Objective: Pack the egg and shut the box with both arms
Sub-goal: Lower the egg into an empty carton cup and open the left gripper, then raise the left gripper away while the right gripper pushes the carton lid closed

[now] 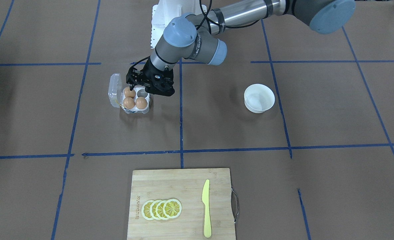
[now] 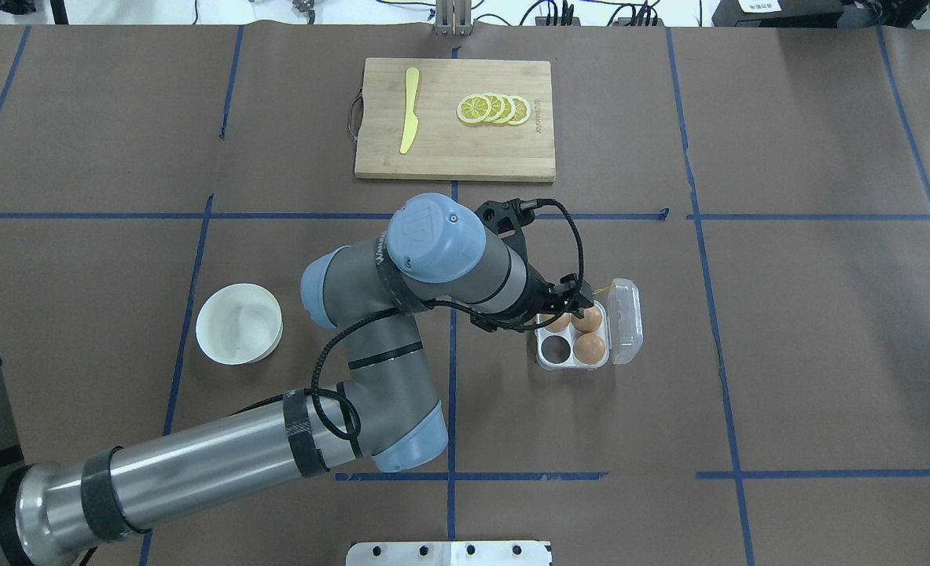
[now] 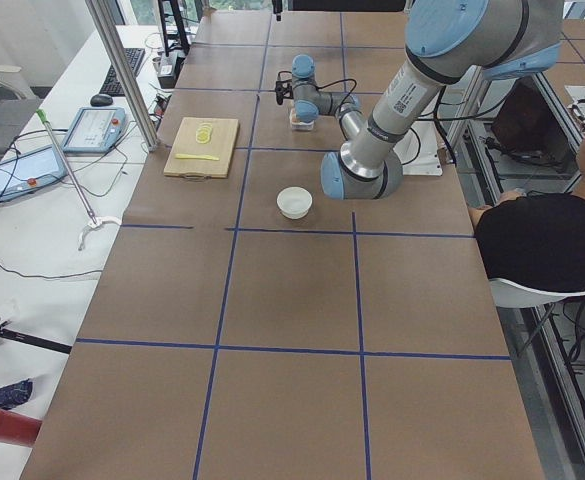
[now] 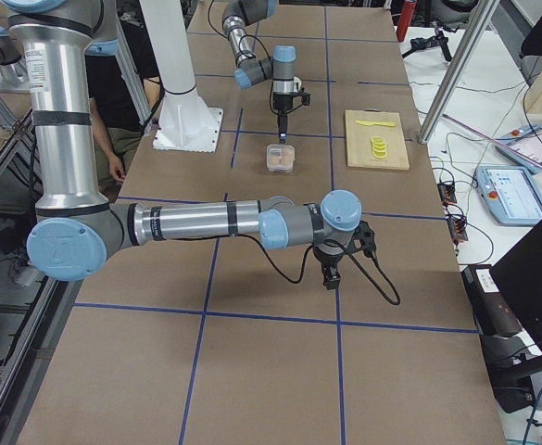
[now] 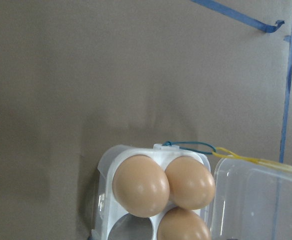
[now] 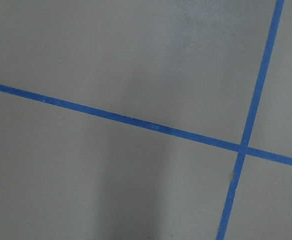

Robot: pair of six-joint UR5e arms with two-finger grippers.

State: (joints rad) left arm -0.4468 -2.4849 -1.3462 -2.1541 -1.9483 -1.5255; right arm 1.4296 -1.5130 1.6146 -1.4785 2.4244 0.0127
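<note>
The clear box (image 1: pixel 146 110) stands open on the table, its lid (image 1: pixel 114 90) folded back, with yellow string (image 5: pixel 235 155) at the hinge. Three tan eggs lie in its cells (image 1: pixel 129 92) (image 1: pixel 129 102) (image 1: pixel 141 103); the fourth cell (image 2: pixel 556 353) is empty. My left gripper (image 1: pixel 139 90) hovers just above the box, open and holding nothing, with one fingertip (image 1: pixel 130 88) over the back egg. The left wrist view shows the eggs (image 5: pixel 140 185) from above. My right gripper (image 4: pixel 331 278) hangs over bare table far from the box; I cannot tell whether it is open or shut.
A white bowl (image 1: pixel 259 98) stands to the side of the box. A wooden cutting board (image 1: pixel 183 186) with lemon slices (image 1: pixel 162 209) and a yellow knife (image 1: pixel 206 208) lies at the far edge. A seated person (image 3: pixel 542 240) is beside the table.
</note>
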